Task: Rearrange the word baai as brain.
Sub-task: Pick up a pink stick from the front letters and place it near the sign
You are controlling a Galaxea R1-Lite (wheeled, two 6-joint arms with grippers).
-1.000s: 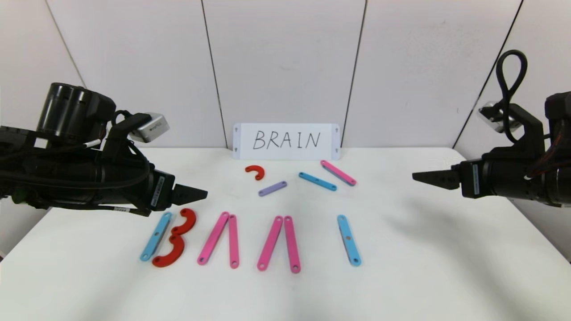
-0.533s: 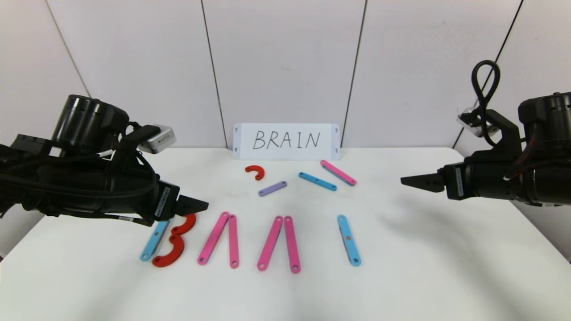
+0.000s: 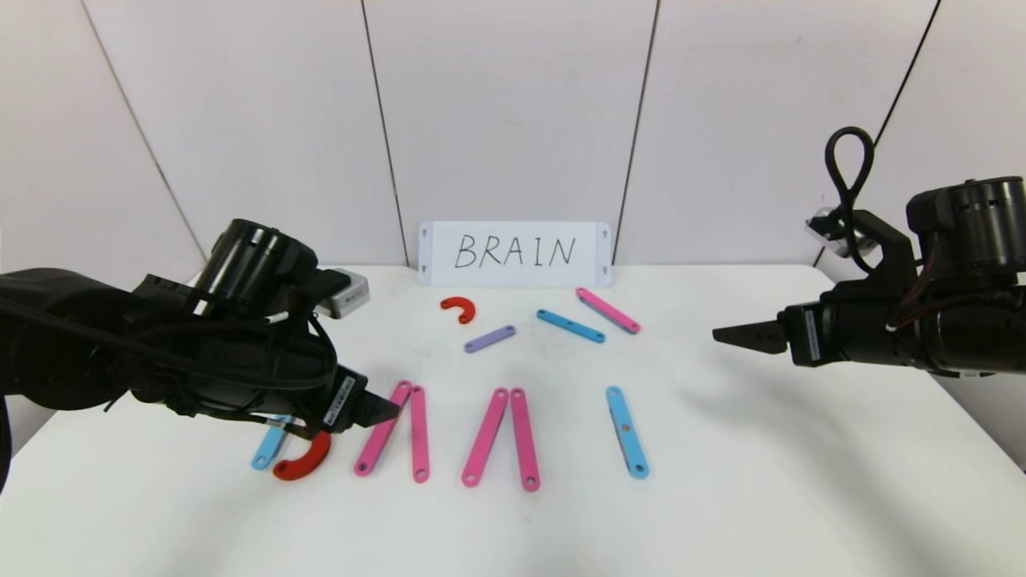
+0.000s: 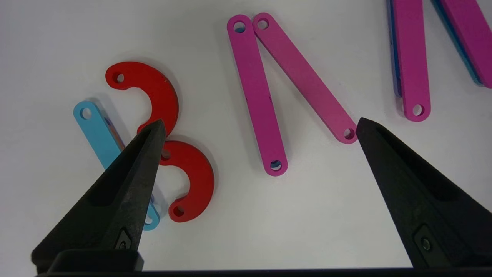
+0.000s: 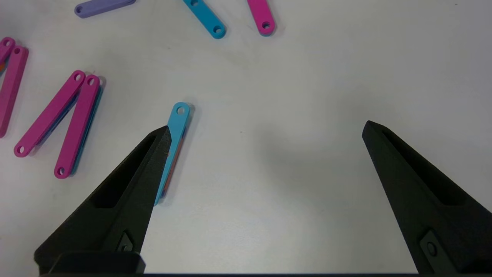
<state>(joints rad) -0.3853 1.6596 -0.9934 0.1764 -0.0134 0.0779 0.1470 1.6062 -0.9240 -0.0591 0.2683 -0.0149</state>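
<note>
Head view: left pincer (image 3: 383,409) low over the bench (image 3: 761,481), beside the first pink A (image 3: 394,433), hiding most of the B, probably lining up to rework that A into an R. Spare red curve (image 3: 458,308), purple bar (image 3: 489,338), blue bar (image 3: 570,325) and pink bar (image 3: 607,310) waiting below the BRAIN card (image 3: 514,254). Right pincer (image 3: 731,335) raised, apart.

Left wrist view: spread wide, empty, framing the pink A (image 4: 284,88); red curves (image 4: 161,134) alongside.

Right wrist view: gaping too, nothing held, over bare table right of the blue I (image 5: 175,130).
</note>
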